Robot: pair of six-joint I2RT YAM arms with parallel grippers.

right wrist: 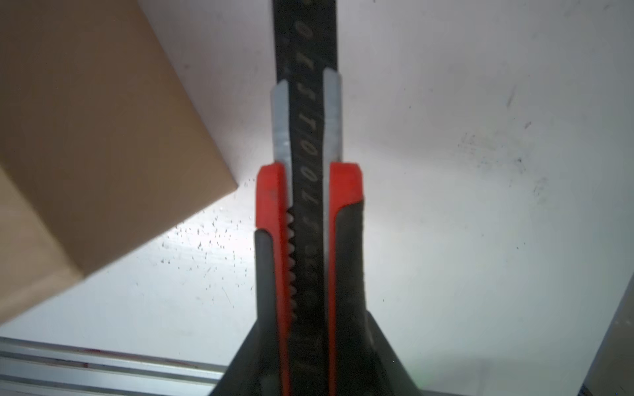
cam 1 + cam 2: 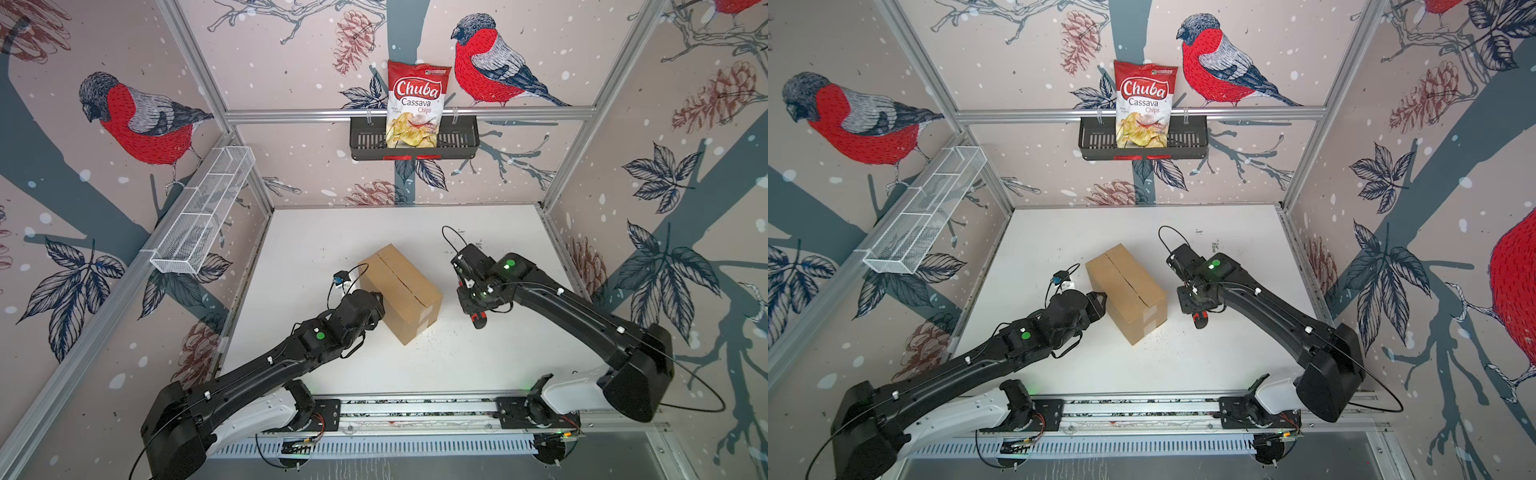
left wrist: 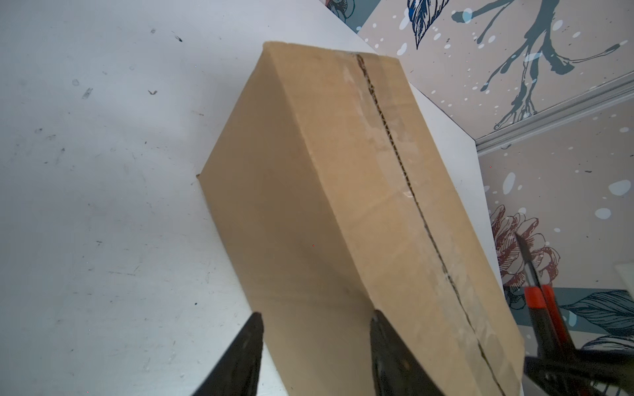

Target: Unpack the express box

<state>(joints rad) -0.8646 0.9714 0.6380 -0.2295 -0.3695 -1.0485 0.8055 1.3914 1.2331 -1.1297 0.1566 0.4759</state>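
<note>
The left hand [image 2: 1099, 300], jaws apart, sits at the box [image 2: 401, 291] side, seemingly to steady it, while the right hand [image 1: 310, 349] clamps a knife [image 1: 308, 192] — held clear.

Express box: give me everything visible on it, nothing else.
The express box is plain brown corrugated cardboard, oblong, standing diagonally on the white table. Flaps are down; the centre seam looks slit through its glossy tape. The open left claw is close against one long side; contact unclear.
</note>
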